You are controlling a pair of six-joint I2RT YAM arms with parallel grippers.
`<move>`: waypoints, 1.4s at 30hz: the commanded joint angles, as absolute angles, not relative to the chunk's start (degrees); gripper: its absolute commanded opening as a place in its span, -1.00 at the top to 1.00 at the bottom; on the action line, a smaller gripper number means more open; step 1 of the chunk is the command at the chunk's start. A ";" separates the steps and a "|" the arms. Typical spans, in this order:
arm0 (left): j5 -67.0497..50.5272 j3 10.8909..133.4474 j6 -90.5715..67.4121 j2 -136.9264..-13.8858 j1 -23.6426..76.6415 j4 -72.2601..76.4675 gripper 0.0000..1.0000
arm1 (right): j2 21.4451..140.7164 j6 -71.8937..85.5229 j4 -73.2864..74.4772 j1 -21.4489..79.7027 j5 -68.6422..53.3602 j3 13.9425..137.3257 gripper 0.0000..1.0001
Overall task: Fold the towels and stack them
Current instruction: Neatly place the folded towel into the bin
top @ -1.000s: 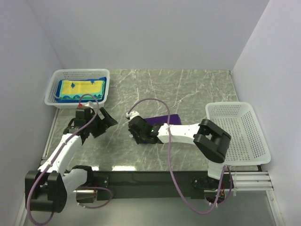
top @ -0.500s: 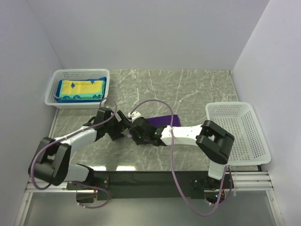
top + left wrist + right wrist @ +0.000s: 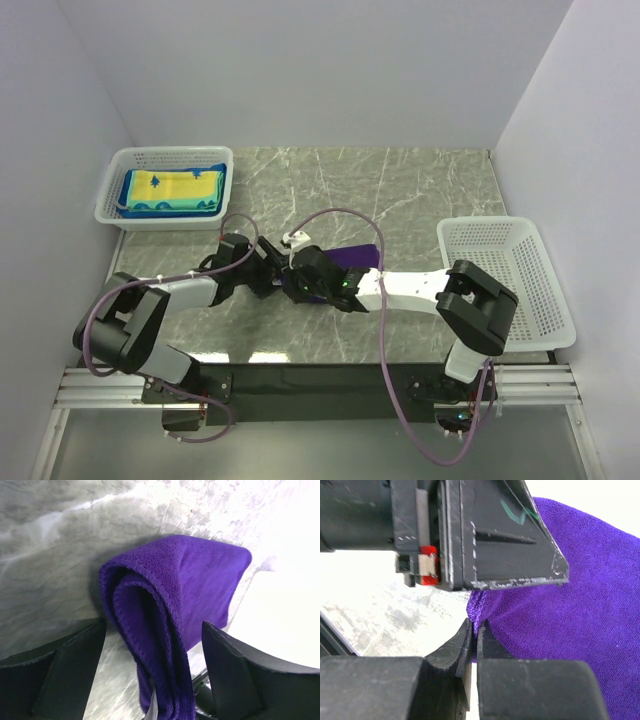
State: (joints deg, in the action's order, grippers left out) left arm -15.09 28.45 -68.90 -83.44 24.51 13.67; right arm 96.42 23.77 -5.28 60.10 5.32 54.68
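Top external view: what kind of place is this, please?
Probably a robot test cell in a laboratory, not a home: plain white walls enclose a marble-patterned table, two robot arms are bolted at its near edge, and white mesh baskets stand at its left and right sides.

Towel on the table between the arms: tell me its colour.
The towel is plain purple, best seen in the left wrist view.

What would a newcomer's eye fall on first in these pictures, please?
The folded purple cloth towel at centre draws the eye: the right tool is shut on its edge, and the open left tool straddles its end. A white mesh plastic basket far left holds a yellow, blue-bordered towel.
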 commanded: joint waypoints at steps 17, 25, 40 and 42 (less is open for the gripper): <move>-7.03 33.13 -62.59 -81.74 25.31 1.06 0.99 | 94.05 24.43 -8.00 59.76 5.53 53.26 0.31; -0.98 52.43 -48.45 -87.09 23.73 -17.72 0.99 | 83.07 24.61 -2.11 59.41 14.41 48.70 -0.94; 7.90 103.42 -26.90 -108.00 6.69 -46.57 0.99 | 67.24 20.39 10.28 59.33 13.62 41.66 -0.98; 9.75 110.61 -24.10 -109.85 5.54 -49.82 0.99 | 67.32 19.51 11.16 59.24 13.45 41.92 -1.00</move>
State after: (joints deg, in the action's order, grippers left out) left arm 5.43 101.78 -30.63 -108.05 7.20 -42.02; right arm 68.73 21.58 8.67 59.57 13.02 41.65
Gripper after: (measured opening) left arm 0.066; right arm 0.993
